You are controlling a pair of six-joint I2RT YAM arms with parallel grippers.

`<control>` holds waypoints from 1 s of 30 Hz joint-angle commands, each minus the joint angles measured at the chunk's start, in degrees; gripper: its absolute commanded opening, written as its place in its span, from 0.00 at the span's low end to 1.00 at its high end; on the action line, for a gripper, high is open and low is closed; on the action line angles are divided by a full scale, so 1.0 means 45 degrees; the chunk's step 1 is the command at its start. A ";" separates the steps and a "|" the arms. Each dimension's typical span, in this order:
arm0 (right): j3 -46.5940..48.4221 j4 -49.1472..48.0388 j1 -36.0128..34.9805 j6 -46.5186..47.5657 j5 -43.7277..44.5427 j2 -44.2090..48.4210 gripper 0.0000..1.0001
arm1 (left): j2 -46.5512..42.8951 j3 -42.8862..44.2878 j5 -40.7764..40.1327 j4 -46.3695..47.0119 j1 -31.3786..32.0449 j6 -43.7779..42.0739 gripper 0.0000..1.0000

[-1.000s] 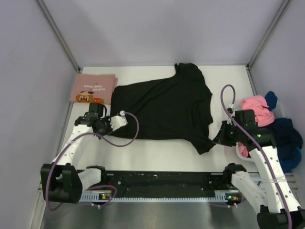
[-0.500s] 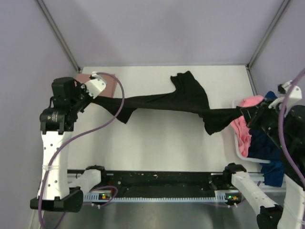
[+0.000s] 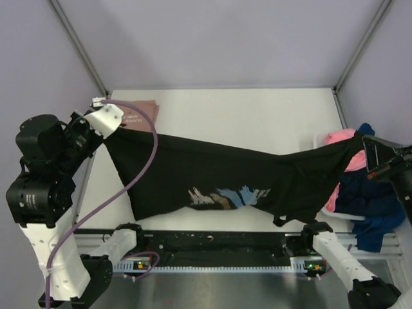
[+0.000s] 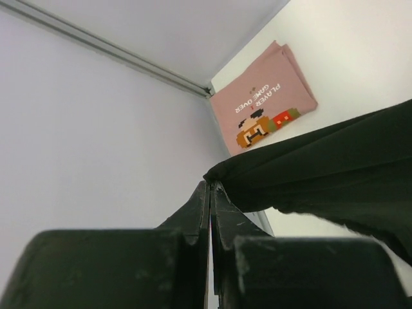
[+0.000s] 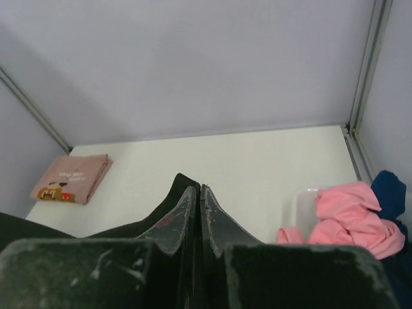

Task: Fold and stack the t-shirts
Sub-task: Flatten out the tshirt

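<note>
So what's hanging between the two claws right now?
A black t-shirt, stretched in the air from the left gripper to the right gripper, each shut on its edge. The top view shows the whole span, streaky print included.

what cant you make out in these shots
- Top view: print on the folded pink shirt, mostly behind the left gripper and cable.
- Top view: how many shirts are in the right-hand heap; they overlap.
- Wrist views: print on the black t-shirt, out of frame.
</note>
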State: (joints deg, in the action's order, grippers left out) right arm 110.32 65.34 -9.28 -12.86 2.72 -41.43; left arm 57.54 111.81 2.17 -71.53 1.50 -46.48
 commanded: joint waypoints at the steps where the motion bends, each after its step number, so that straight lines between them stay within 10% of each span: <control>1: -0.0549 -0.3243 -0.0145 0.0495 0.0060 -0.1337 0.00 | 0.0923 0.0212 0.0473 0.1028 -0.0079 0.0191 0.00; 8: -0.0086 -0.6899 -0.0048 0.1081 0.0001 -0.5336 0.00 | 0.2582 -0.0568 0.1060 0.5067 -0.0020 0.0464 0.00; 16: 0.5303 -0.8444 0.1707 -0.0049 -0.0310 -0.9912 0.00 | 0.5571 0.1167 -0.1105 0.9679 0.0117 0.1948 0.00; 24: 0.5778 -0.9950 0.2999 -0.0092 -0.1092 -0.9213 0.00 | 0.6198 0.1209 -0.0543 1.1364 0.0136 0.1774 0.00; 30: 0.1960 -0.9678 0.2999 0.0086 -0.2144 -0.6895 0.00 | 0.5789 -0.0428 0.0296 1.1073 0.0156 0.1267 0.00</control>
State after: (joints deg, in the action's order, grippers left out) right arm 129.01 25.17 3.66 -13.54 -3.16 -80.16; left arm 86.28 113.89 1.72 -24.51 2.57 -39.27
